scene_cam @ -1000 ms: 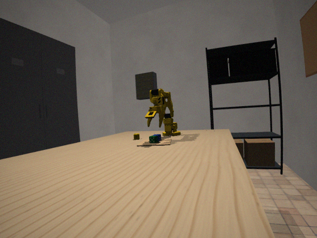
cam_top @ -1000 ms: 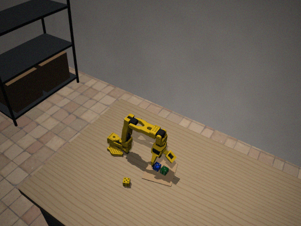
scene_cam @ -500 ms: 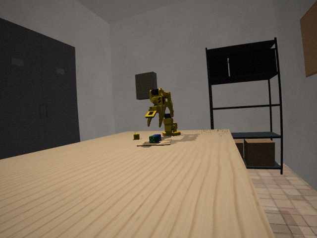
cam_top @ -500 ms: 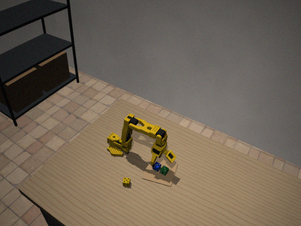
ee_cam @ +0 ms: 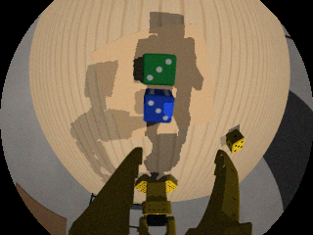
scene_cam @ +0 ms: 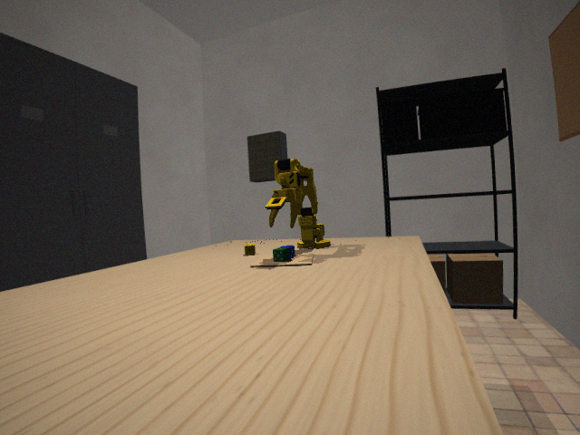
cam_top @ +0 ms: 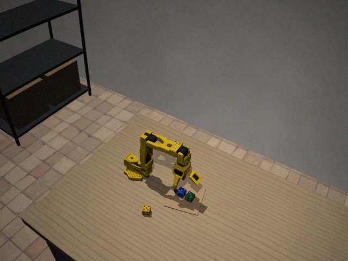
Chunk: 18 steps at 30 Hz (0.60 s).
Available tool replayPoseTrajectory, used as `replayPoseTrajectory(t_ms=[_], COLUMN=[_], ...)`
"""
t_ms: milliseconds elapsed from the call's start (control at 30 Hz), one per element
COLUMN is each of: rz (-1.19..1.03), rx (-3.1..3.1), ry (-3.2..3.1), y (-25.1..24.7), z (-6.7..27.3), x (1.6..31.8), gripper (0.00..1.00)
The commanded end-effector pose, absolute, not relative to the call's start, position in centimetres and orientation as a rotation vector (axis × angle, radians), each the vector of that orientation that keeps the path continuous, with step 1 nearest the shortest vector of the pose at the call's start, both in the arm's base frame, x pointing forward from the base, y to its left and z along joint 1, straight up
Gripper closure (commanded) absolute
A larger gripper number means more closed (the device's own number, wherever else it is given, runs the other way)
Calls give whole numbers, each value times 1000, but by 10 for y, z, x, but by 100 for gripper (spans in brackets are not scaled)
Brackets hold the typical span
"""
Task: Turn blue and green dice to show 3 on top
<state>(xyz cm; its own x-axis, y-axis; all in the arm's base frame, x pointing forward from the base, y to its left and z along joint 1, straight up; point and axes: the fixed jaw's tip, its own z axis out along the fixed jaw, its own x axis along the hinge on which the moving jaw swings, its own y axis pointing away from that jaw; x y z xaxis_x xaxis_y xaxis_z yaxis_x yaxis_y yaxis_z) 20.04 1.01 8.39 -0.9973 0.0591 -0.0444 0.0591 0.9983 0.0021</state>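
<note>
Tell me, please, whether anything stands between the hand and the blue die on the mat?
Nothing visible does. The hand hangs open and empty above the blue die; the green die lies just beyond it on the mat.

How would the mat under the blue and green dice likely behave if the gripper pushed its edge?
The mat looks thin and flat like cardboard, so it would probably slide over the wooden table rather than tip. Carrying the blue die and green die, it might drag them along.

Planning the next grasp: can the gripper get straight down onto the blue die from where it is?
Probably yes: the gripper hangs open and empty just above the blue die, nothing between them, though the green die sits close beside it.
</note>
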Motion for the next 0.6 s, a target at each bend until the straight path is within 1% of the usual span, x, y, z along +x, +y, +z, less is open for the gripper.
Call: replayPoseTrajectory(t_ms=[0,133,367,567], rz=[3,1,-14,-20], rx=[74,61,24,12], ry=[3003,2977,2897,2872], y=[6,4,0,-1], z=[104,109,120,123], x=[194,188,169,163], gripper=[64,64,64,64])
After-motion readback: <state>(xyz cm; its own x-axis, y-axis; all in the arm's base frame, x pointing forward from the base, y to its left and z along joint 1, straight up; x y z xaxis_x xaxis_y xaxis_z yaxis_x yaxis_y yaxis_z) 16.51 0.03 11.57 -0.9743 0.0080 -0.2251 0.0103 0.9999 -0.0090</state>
